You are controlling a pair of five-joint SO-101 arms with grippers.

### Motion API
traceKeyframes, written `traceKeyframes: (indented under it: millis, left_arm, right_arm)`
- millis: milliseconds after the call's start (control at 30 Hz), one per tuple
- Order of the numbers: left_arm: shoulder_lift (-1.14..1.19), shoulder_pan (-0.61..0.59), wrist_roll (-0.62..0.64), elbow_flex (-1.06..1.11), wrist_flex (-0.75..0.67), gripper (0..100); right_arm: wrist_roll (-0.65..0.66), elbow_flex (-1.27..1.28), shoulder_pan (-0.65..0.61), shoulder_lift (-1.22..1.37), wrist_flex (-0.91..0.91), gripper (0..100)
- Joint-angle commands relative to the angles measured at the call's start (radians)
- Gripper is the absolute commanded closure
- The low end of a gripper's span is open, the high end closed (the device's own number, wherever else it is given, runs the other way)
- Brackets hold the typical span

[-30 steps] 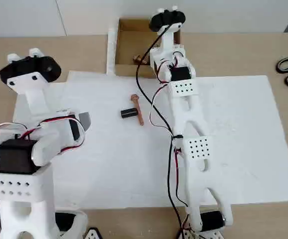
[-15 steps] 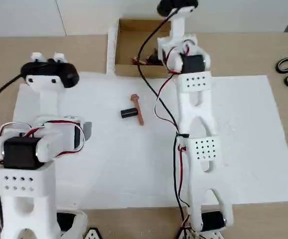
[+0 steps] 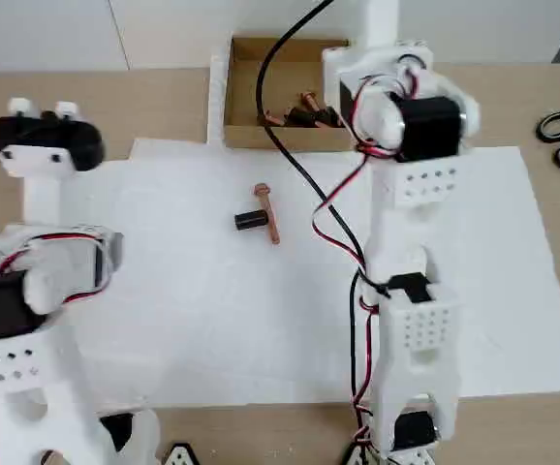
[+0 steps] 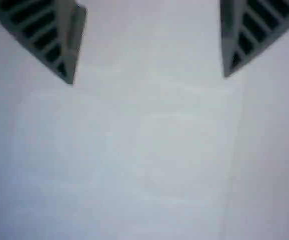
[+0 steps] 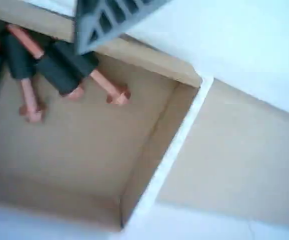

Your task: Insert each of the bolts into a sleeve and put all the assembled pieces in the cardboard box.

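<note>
Lying loose on the foam sheet [image 3: 212, 320]: one copper bolt [image 3: 269, 215] just beside a black sleeve [image 3: 251, 221], well apart from the left claw [image 4: 148, 75], on its right-arm side. That claw is spread wide, empty, over bare sheet. Assembled pieces [image 5: 64, 70] sit in the cardboard box [image 5: 149, 145] just under the right claw [image 5: 104, 22]; can't tell its opening.

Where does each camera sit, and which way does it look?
High view: fixed overhead, looking down on the white foam sheet, brown cardboard box, white left arm and right arm.
Left wrist view: on the left arm, facing the sheet, past the open left gripper.
Right wrist view: on the right arm, looking into the box at copper bolts in black sleeves, past the right gripper.
Shared: high and right wrist views show that box.
</note>
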Motion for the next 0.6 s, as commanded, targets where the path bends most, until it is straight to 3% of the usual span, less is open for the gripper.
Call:
traceKeyframes:
  millis: [0, 233, 567]
  left_arm:
    - [-0.006, -0.103, -0.018, -0.104, 0.008, 82]
    - [-0.006, -0.160, -0.032, -0.259, 0.066, 82]
    - [-0.209, -0.157, 0.021, -0.263, 0.040, 82]
  right_arm:
    - [0.014, -0.049, -0.012, -0.153, 0.016, 80.0]
    - [0.014, -0.006, -0.025, -0.334, 0.033, 80.0]
    - [0.011, 0.640, -0.025, -0.766, 0.022, 80.0]
